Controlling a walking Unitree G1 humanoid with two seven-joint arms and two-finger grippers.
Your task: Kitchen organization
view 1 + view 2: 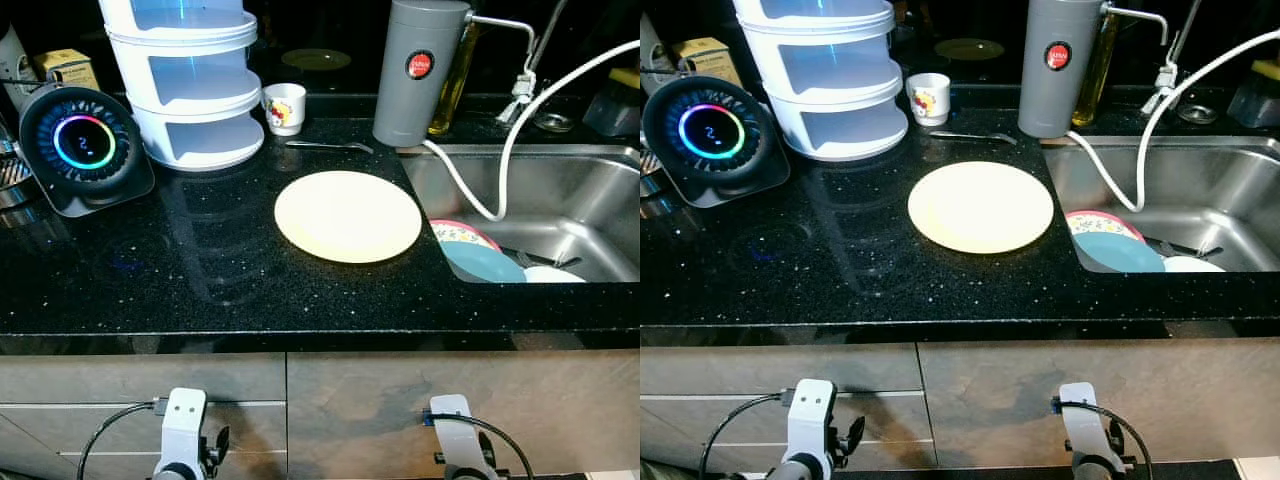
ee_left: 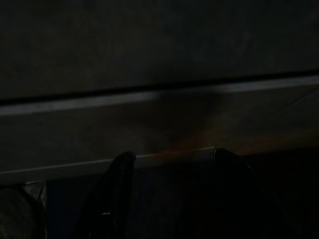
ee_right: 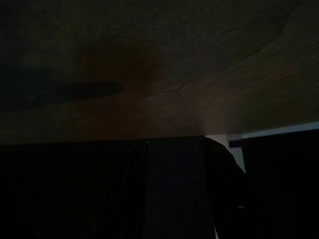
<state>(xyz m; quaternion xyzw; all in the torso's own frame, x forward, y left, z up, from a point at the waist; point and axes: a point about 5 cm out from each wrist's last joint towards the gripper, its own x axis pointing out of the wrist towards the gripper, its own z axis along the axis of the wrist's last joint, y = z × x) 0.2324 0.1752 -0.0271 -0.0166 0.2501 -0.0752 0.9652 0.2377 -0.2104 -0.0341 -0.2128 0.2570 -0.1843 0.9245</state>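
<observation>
"2" on round display (image 1: 84,141)

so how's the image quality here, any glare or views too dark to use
Left eye view: sharp, no motion blur; the yellow plate looks slightly overexposed, and the black countertop mirrors the white tiered container. Right eye view: the same, with the ring light on the round device glowing brightly. Left wrist and right wrist views: very dark, only cabinet fronts and faint finger outlines.
</observation>
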